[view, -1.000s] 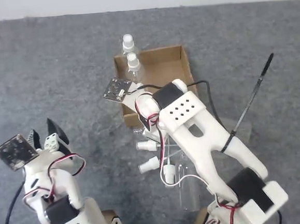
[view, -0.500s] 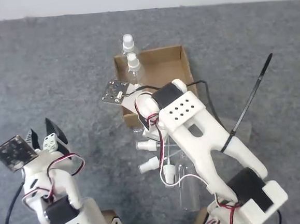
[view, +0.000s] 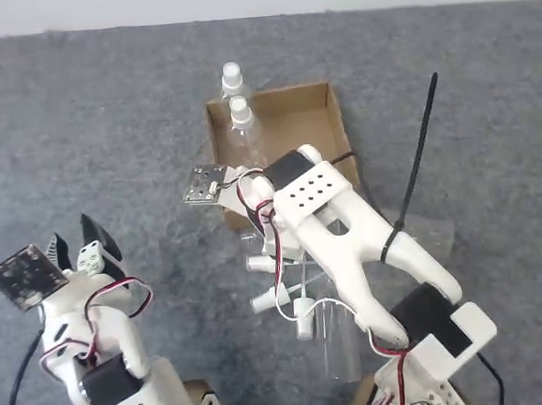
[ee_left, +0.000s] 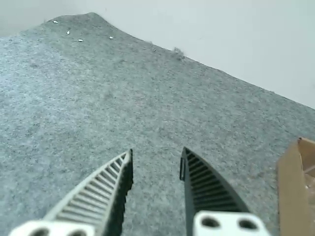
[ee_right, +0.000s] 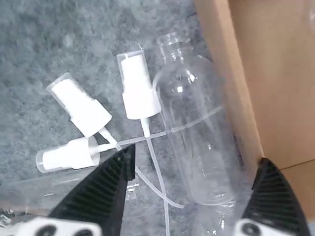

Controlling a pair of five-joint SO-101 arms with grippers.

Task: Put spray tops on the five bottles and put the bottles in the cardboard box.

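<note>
My right gripper hangs open above a clear capless bottle that lies on the carpet against the cardboard box's outer wall. Three loose spray tops lie beside the bottle. In the high view the box stands at centre back with one capped bottle upright inside it, and another capped bottle at its far left corner. More clear bottles lie under the right arm. My left gripper is open over bare carpet, near the table's front left.
Grey carpet covers the table up to a white wall at the back. A black cable tie sticks up from the right arm. The box's corner shows in the left wrist view.
The right arm has swung a little to the left, its wrist board and cable tie shifting with it. The left arm has kept still.
</note>
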